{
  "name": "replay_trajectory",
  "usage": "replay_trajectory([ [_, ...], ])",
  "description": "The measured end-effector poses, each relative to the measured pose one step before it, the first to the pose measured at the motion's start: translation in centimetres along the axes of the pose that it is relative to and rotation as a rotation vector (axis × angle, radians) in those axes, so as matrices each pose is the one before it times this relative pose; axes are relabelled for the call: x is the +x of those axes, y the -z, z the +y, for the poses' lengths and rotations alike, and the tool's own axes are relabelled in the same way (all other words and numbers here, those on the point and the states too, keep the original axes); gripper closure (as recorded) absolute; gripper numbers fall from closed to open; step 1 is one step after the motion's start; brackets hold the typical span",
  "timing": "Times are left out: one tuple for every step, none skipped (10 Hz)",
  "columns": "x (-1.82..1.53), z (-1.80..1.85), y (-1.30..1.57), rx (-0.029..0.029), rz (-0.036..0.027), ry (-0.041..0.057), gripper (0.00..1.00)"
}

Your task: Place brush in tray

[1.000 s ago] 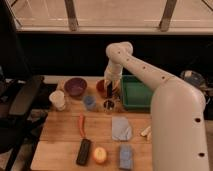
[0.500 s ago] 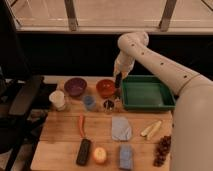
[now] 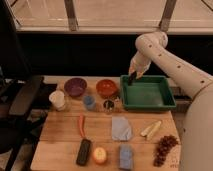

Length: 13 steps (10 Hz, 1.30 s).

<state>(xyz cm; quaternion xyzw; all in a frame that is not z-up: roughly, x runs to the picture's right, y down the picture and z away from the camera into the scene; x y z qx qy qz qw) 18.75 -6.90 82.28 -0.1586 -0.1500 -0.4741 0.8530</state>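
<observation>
Swung my claw right from the bowls to the tray's far-left corner, nearly shut on nothing; the brush is light, stiff, slippery, best held mid-shaft.

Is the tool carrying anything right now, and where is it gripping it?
The tool holds nothing; its fingers are over the back left corner of the tray.
</observation>
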Motion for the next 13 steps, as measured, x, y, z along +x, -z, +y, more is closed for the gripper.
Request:
replay_trajectory([
  [0.123,1.399,-1.202,0.00248,-0.01731,-0.05159,0.74],
  [0.338,1.306,-0.695,-0.00422,-0.00353,-0.03023,0.67],
  [0.088,1.698,-1.134,-0.00148,-0.0149,-0.04387,0.56],
  [-0.626,0.744,-1.458,0.007,-0.02711,-0.02878,0.42],
  [-0.452,0.312,-0.943,0.0029,-0.01701,-0.01277,0.36],
  [-0.258,0.411,-0.68,0.00299,-0.01337,-0.01159,0.33],
  [-0.383,0.607,-0.888,0.00473,-0.02174,-0.01572,0.33],
  [-0.585,0.216,-0.948,0.00357,-0.02276,-0.00984,0.33],
  [-0.455,-0.058,-0.487,0.00014,-0.01472,-0.00459,0.33],
  [-0.031,-0.151,0.07,0.00214,-0.00012,0.00086,0.33],
  [0.049,0.17,0.007,-0.0011,0.00015,-0.00192,0.33],
  [0.024,0.07,0.021,-0.00004,0.00013,-0.00101,0.33],
  [-0.002,0.003,0.008,-0.0003,-0.00011,0.00002,0.33],
])
